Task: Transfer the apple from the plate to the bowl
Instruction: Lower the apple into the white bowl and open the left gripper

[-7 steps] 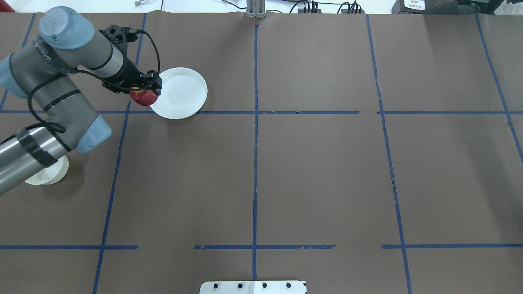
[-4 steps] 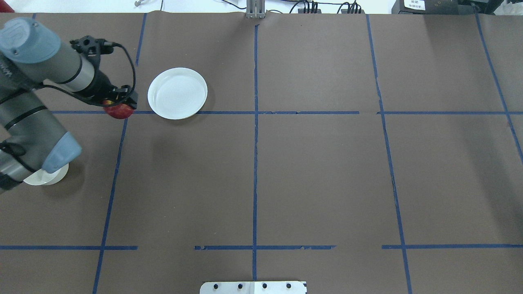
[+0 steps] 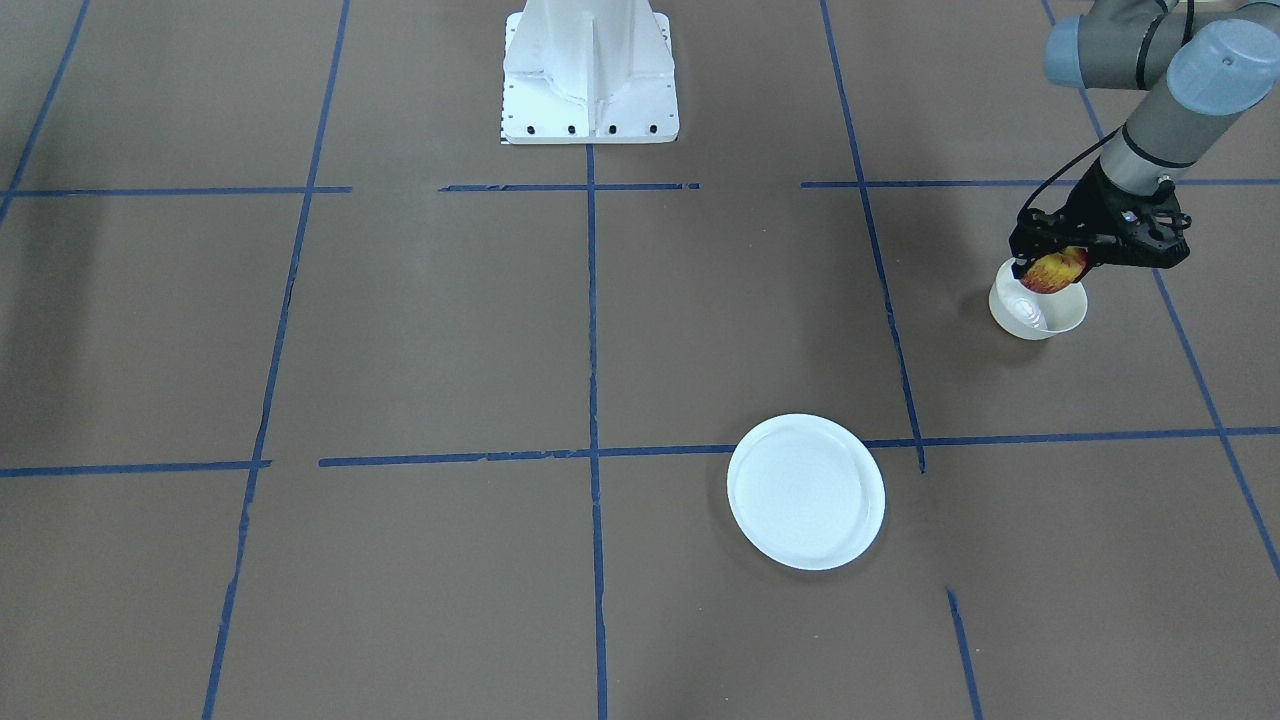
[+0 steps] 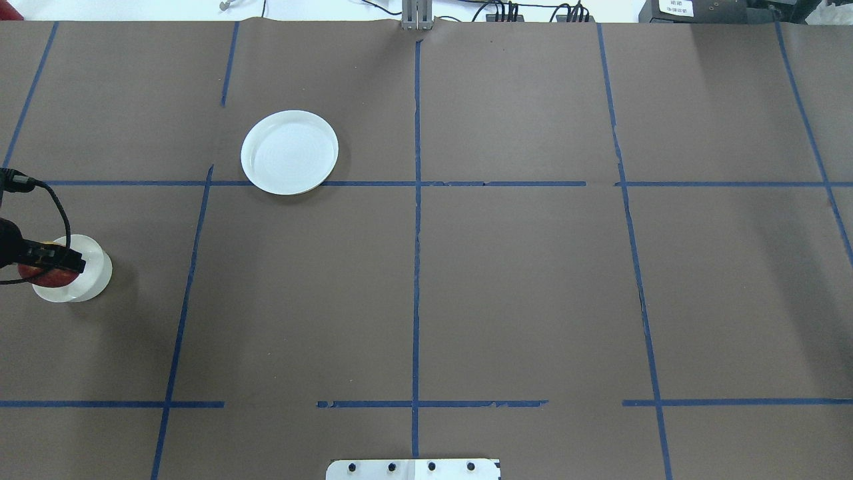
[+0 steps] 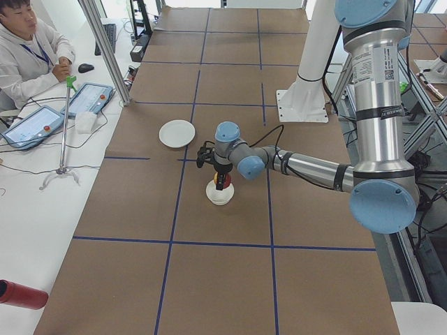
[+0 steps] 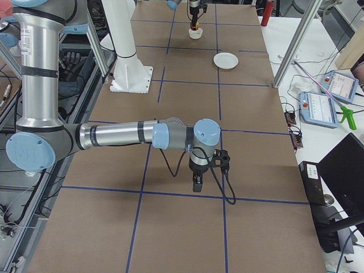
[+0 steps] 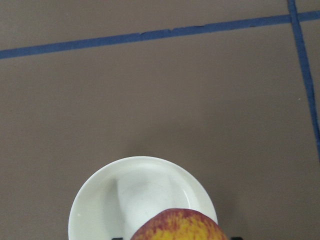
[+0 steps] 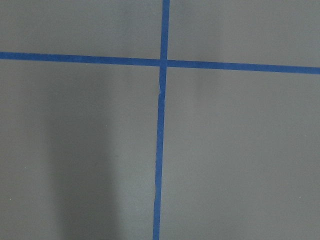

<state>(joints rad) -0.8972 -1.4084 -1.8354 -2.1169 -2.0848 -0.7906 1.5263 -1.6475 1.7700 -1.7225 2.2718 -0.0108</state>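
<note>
My left gripper [image 3: 1058, 262] is shut on the small red-and-yellow apple [image 3: 1053, 271] and holds it just above the small cream-white bowl [image 3: 1040, 315]. In the overhead view the apple [image 4: 45, 276] hangs over the bowl [image 4: 93, 270] at the left edge. In the left wrist view the apple [image 7: 180, 226] is at the bottom with the bowl [image 7: 125, 195] right under it. The flat white plate [image 4: 289, 152] is bare. My right gripper [image 6: 197, 185] shows only in the exterior right view, low over bare table; I cannot tell if it is open.
The robot's white base [image 3: 590, 70] stands at the table's middle edge. Blue tape lines grid the brown table cover. An operator [image 5: 28, 49] sits at a side desk with tablets [image 5: 87, 98]. A red bottle [image 5: 21, 293] lies on that desk.
My left gripper has carried the apple from the plate's edge towards the robot and to the left, and it now hangs over the bowl. The plate has not moved.
</note>
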